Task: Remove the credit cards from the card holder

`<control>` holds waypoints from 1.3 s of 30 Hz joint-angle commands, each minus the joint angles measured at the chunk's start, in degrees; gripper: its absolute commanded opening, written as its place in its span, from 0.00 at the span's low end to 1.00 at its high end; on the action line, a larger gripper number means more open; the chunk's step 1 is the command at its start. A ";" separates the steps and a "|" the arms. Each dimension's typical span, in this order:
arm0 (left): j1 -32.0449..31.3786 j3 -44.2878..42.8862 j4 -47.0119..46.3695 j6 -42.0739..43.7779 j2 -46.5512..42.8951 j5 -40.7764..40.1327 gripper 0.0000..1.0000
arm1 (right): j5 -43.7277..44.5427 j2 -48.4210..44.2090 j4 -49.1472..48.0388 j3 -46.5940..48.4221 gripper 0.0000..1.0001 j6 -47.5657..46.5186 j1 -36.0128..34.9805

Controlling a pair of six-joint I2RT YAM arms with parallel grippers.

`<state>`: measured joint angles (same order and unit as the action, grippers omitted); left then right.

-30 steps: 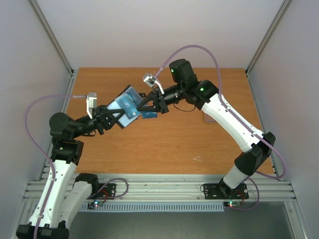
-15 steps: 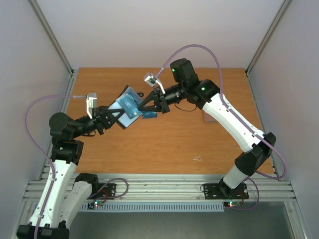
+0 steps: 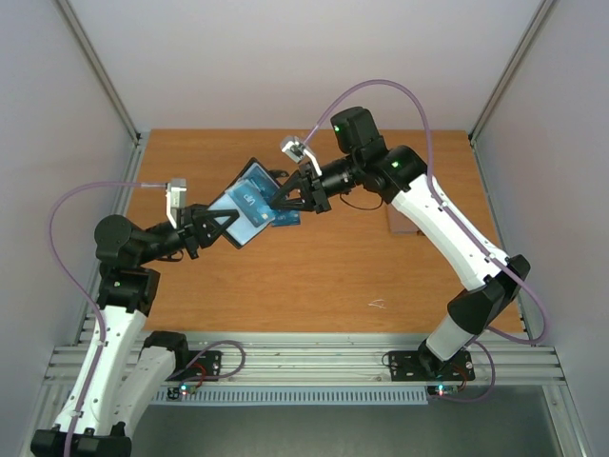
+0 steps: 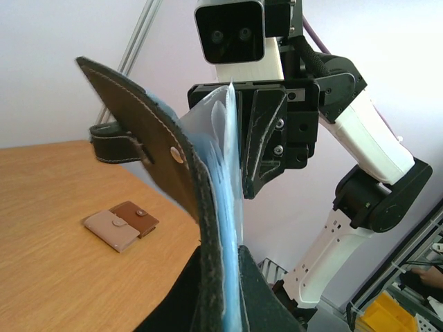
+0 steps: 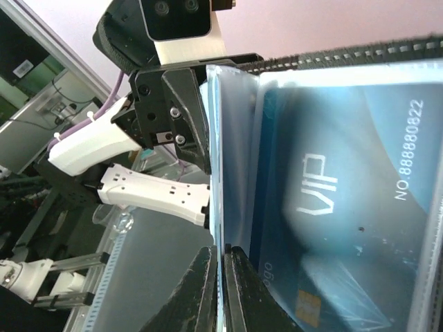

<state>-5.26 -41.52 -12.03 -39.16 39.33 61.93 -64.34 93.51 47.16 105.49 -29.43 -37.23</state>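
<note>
left jaws clamp card holder [image 4: 142, 128] | right jaws pinch its pocket edge, apparently

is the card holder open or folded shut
Open. The card holder is spread, its flap swung back, pale pockets and a blue card showing inside.

Here we are in a robotics lab, no doubt about it: a wooden table [image 3: 314, 276] boxed in as a test cell. White panels [image 3: 304, 57] wall the table off behind and at both sides, and aluminium frame posts [image 3: 98, 71] rise at its far corners. Along the table's near edge run slotted aluminium rails [image 3: 304, 360], two white-and-black robot arms [image 3: 447, 238] bolted there, purple cables [image 3: 376, 83] looping above. Past the table, a yellow bin [image 4: 398, 319] and blurred workroom clutter [image 5: 31, 69].
</note>
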 commanded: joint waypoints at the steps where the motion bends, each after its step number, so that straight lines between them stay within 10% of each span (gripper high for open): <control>1: 0.16 -0.29 -1.30 1.46 -0.70 1.08 0.00 | -1.86 0.72 0.62 2.11 0.06 -0.45 0.00; 24: 0.16 -0.20 8.44 8.42 -1.15 -1.70 0.00 | 10.43 -1.87 6.42 0.33 0.01 -6.82 5.34; 39: 2.80 4.71 32.74 17.92 -3.73 -33.08 0.00 | 26.00 7.60 20.13 6.24 0.01 -24.57 10.43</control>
<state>-3.75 -38.48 18.06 -22.00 36.93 38.33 -45.19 95.11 59.11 107.13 -43.68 -26.63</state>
